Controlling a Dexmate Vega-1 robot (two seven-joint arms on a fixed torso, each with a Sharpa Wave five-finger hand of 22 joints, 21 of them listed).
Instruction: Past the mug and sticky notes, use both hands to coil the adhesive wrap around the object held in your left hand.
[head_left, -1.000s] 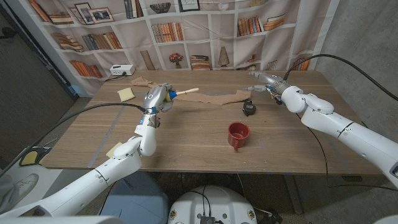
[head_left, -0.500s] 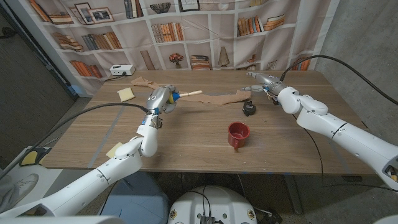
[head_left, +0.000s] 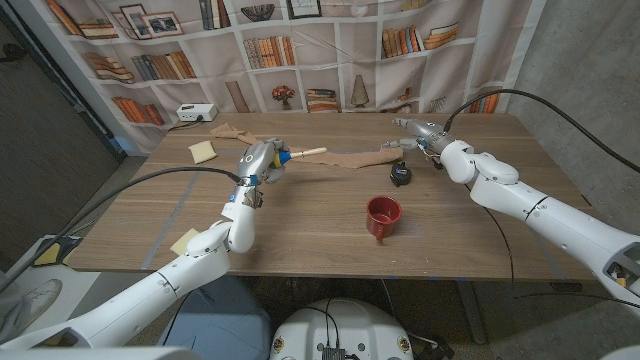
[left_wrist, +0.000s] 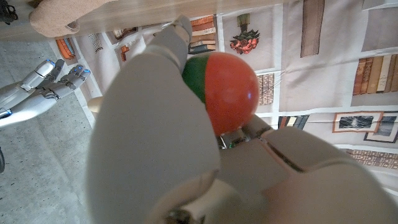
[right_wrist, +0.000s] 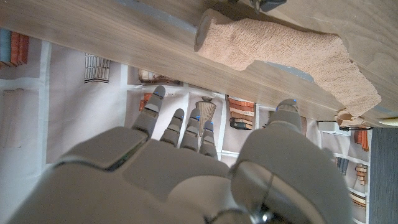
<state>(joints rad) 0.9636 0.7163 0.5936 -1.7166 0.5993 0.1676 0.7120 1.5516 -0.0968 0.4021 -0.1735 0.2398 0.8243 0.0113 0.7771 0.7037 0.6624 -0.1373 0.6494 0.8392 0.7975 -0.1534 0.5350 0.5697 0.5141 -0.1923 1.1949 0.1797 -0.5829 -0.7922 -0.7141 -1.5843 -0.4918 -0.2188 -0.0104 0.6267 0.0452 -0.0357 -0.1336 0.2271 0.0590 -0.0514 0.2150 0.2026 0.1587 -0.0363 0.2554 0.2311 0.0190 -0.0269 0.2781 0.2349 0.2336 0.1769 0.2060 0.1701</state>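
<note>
My left hand is raised over the table's far left and grips a toy by its round head, which looks red and green in the left wrist view. The toy's pale wooden handle points right. A tan strip of adhesive wrap lies on the table from the handle's tip towards the right; it also shows in the right wrist view. My right hand hovers just past the strip's right end, fingers spread, holding nothing. It shows small in the left wrist view.
A red mug stands in the middle near side. Yellow sticky notes lie far left and at the near left edge. A small black object sits below the strip's right end. A second tan piece and a white device lie at the back left.
My right hand has moved left, closer to the right end of the wrap. My left hand with the toy has shifted slightly right.
</note>
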